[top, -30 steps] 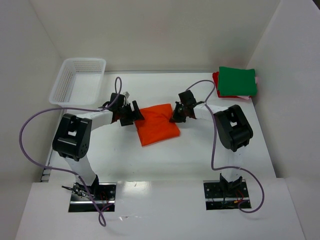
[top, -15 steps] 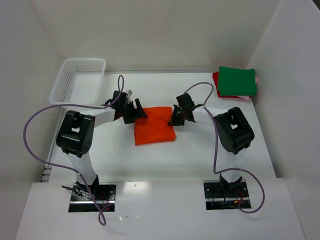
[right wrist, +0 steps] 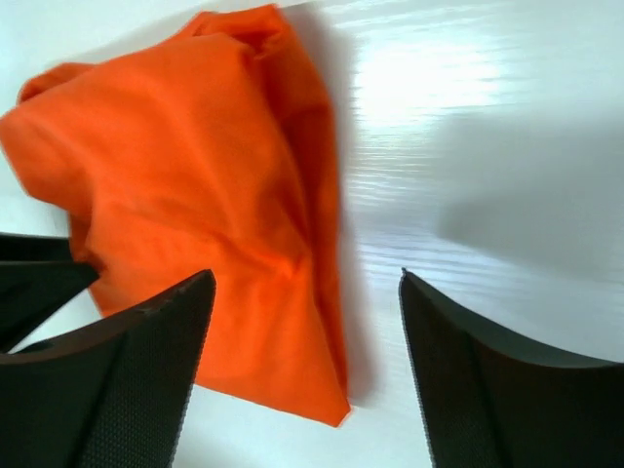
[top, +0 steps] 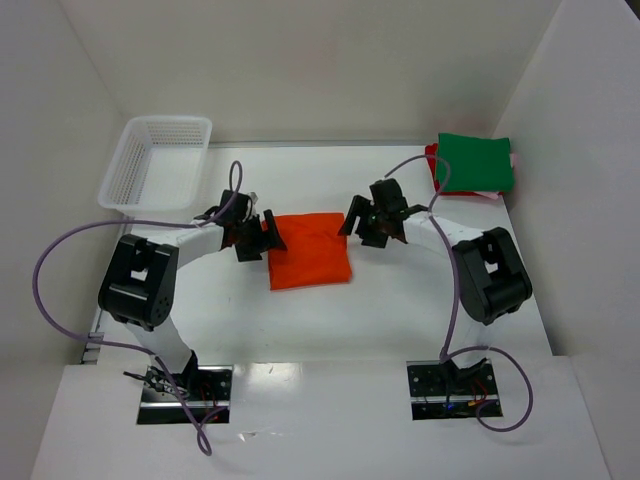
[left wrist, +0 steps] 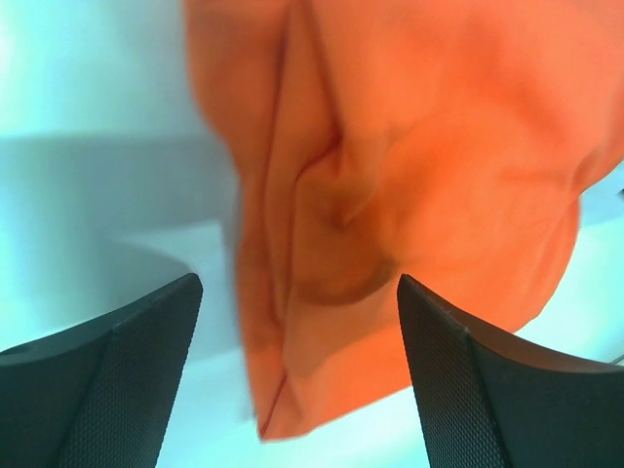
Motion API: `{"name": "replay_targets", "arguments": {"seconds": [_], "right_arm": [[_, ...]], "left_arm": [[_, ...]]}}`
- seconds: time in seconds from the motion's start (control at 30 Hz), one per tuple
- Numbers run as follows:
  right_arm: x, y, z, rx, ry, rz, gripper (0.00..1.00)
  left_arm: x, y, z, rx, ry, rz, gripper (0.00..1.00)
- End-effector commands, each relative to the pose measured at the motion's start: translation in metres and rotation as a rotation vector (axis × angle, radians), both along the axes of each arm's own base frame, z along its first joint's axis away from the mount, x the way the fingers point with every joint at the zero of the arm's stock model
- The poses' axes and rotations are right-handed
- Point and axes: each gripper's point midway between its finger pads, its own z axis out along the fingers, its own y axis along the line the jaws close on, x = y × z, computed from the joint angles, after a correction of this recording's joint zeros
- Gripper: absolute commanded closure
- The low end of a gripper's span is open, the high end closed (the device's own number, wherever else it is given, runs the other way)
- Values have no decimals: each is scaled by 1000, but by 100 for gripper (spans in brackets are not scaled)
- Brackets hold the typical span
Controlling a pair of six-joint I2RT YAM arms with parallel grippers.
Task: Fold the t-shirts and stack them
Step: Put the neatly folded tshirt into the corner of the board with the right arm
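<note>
The bright orange t-shirt (top: 310,250) lies folded in a rough square in the middle of the table. My left gripper (top: 264,236) stands open at its left edge, and in the left wrist view (left wrist: 297,288) the shirt's creased edge (left wrist: 409,146) lies between and beyond the fingers, ungripped. My right gripper (top: 357,222) is open just off the shirt's right edge; the right wrist view (right wrist: 305,283) shows the shirt's corner (right wrist: 195,166) on the table between its spread fingers. A folded green t-shirt (top: 475,162) tops a stack over a red one (top: 432,166) at the back right.
A white mesh basket (top: 155,160) stands at the back left. White walls close in the table on the left, back and right. A pale pink edge (top: 503,196) shows under the green and red stack.
My right gripper opened, let go of the orange shirt and drew back to the right. The shirt stayed a lumpy, rough square. My left gripper stayed open at the shirt's left edge.
</note>
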Motion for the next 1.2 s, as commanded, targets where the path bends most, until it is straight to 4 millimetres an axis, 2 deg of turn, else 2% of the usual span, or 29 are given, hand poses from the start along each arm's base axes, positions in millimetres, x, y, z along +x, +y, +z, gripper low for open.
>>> {"name": "replay_targets", "arguments": {"seconds": [0.0,0.03,0.07,0.17,0.23,0.4,0.5,0.63,0.73,0.77,0.83,0.9,0.93,1.0,1.03,1.17], "right_arm": [[-3,-13,0,10,-26,28,16],[-7,-6,1,44,-20,57,6],[-5,-3,6,53,-60,93,0],[-7,0,7,68,-67,117,0],[-6,4,11,90,-81,133,0],[-11,13,4,139,-83,179,0],[-12,18,-6,162,-57,189,0],[-16,13,-37,126,40,148,0],[-21,16,-47,131,71,139,3],[-22,16,-51,134,89,126,7],[-22,26,-52,124,89,146,10],[-28,31,-63,107,122,147,12],[-29,42,-60,107,119,173,13],[-34,48,-70,84,149,175,14],[-33,57,-69,77,138,191,14],[-41,63,-80,45,169,196,21]], "left_arm": [[-12,7,9,42,-5,-22,11],[-9,6,16,37,-25,-22,11],[-11,6,15,32,-14,-27,11],[-6,5,19,35,-19,-34,11],[-7,5,16,38,-10,-35,11],[-8,0,9,18,17,-54,11],[-6,-1,10,24,24,-61,11],[-5,3,10,44,30,-50,11],[-6,5,11,54,38,-45,11],[-6,5,11,54,38,-45,11],[-4,6,13,65,32,-48,11],[-6,7,12,68,41,-48,11],[-5,8,11,75,39,-43,11],[-7,9,10,78,50,-44,11],[-7,9,10,78,50,-44,11],[-8,10,11,88,57,-39,11]]}}
